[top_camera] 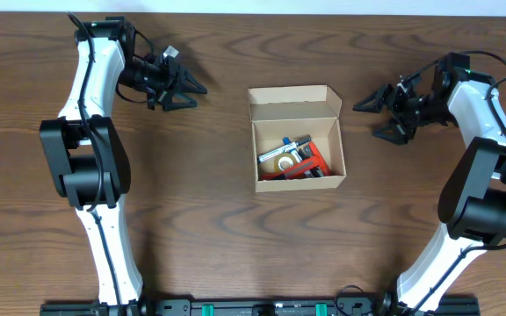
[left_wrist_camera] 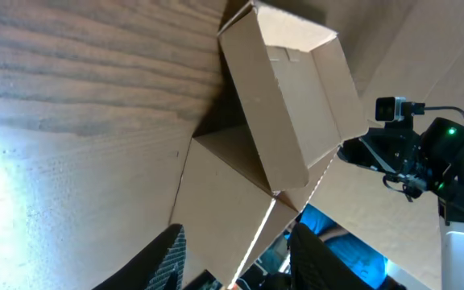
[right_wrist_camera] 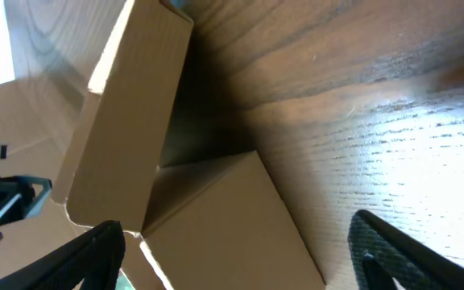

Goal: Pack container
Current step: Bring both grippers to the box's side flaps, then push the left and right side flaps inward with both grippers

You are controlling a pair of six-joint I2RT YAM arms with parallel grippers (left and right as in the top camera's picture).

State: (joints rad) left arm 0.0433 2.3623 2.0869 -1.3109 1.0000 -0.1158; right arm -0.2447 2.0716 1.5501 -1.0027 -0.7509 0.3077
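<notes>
Black fingers (left_wrist_camera: 166, 259) of the left gripper (top_camera: 197, 96) fill the lower edge of the left wrist view, partly open with nothing between them. Past them stands the container (top_camera: 301, 184), a tan cardboard box resting on the desk (top_camera: 235, 237). The right wrist view shows the same box from the other side, with the right gripper (top_camera: 367, 121) fingers (right_wrist_camera: 95, 258) set wide apart and holding nothing.

From overhead, the container sits near the middle of the desk, its lid flap (top_camera: 292, 95) standing open on the 12 o'clock side. Inside lie a tape roll (top_camera: 278, 161), something red (top_camera: 311, 160) and a few small items too crowded to tell apart. The left gripper is near the box at about 10 o'clock from it, and the right gripper is near it between 2 and 3 o'clock. Both point inward toward the box without touching it.

The desk is dark brown wood with a strong wavy grain. Both wrist views catch bright white glare on it, at 9 o'clock in the left one and at 3 o'clock in the right one. A pale strip (top_camera: 323, 7) runs beyond the desk's 12 o'clock edge, and a black rail (top_camera: 253, 307) with green marks spans the 6 o'clock edge between the arm bases. In the left wrist view a plain tan background rises behind the desk, with a blue patch (left_wrist_camera: 341, 238) that is too unclear to name.
</notes>
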